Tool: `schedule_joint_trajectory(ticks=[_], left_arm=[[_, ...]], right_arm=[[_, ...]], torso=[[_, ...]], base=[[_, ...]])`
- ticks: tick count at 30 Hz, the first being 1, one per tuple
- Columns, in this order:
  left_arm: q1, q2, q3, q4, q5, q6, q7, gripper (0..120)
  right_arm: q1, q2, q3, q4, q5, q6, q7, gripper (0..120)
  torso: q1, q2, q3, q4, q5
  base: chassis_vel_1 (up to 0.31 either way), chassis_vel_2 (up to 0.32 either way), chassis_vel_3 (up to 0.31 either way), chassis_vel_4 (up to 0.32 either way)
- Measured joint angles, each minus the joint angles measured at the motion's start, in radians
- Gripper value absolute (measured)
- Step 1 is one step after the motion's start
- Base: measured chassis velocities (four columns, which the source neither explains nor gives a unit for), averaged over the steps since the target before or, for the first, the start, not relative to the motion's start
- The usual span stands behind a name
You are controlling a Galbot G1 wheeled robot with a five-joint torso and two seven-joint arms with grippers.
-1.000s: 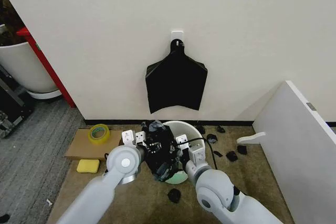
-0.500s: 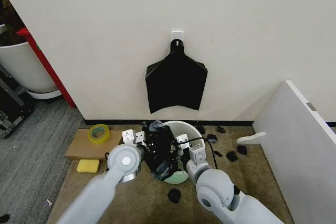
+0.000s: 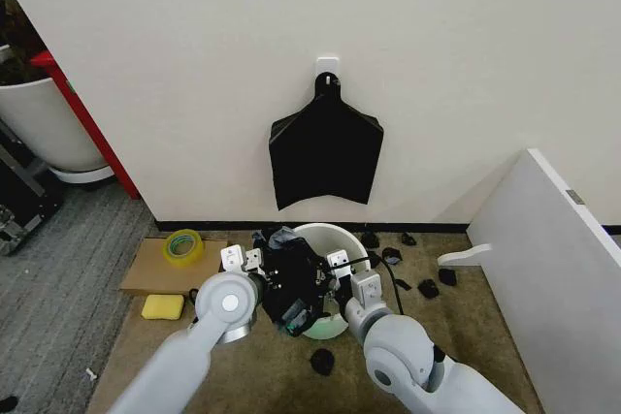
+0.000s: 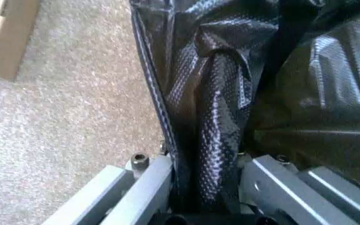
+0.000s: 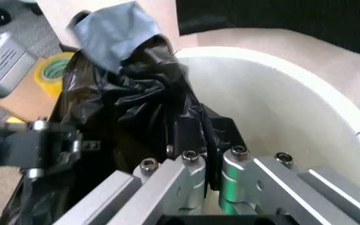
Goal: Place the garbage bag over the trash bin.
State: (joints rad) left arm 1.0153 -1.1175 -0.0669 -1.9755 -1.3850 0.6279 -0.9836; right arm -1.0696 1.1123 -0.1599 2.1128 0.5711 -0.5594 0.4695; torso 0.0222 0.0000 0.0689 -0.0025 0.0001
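Beige carpet (image 3: 262, 375) is running along the foot of a white wall, where a flat black fan-shaped bundle (image 3: 326, 152) is hanging in the upper centre of the head view. At lower centre the trash bin (image 3: 330, 236) is sitting on the carpet, its cream interior showing bare on the far side. The garbage bag (image 3: 291, 273) is lying bunched over the bin's left rim, partly spilling inside. The left gripper (image 4: 205, 187) is clamping a twisted fold of the bag between its fingers (image 4: 152, 180). The right gripper (image 5: 208, 176) is reaching over the bin, its fingers (image 5: 186, 176) sitting close together with black bag film pinched in the narrow gap. A yellow tape roll (image 3: 181, 245) is resting on a cardboard sheet (image 3: 150, 269) at lower left, a yellow sponge (image 3: 162, 306) just below it. Small black scraps (image 3: 427, 288) are lying scattered right of the bin. Compared with a second ago, the left gripper and the bag bundle are sitting slightly further left in the frame; the bin has also shifted slightly left.
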Motion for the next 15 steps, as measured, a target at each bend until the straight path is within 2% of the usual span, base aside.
schedule_joint_trajectory(ticks=[5, 10, 15], left_arm=[[0.021, 0.029, -0.020, -0.039, 0.027, -0.028, 0.030, 0], [0.064, 0.069, -0.043, -0.095, 0.071, -0.048, 0.078, 0], [0.112, 0.078, -0.053, -0.127, 0.097, -0.065, 0.108, 0]], right_arm=[[0.002, -0.018, 0.030, 0.042, 0.030, 0.001, 0.010, 0], [-0.014, -0.071, 0.086, 0.120, 0.065, 0.017, 0.019, 0], [-0.036, -0.107, 0.134, 0.161, 0.083, 0.024, 0.025, 0]], torso=[[0.000, 0.000, 0.000, 0.0001, 0.0001], [0.000, 0.000, 0.000, 0.0000, 0.0001], [0.000, 0.000, 0.000, 0.0000, 0.0001]], base=[[0.000, 0.000, 0.000, 0.000], [0.000, 0.000, 0.000, 0.000], [0.000, 0.000, 0.000, 0.000]])
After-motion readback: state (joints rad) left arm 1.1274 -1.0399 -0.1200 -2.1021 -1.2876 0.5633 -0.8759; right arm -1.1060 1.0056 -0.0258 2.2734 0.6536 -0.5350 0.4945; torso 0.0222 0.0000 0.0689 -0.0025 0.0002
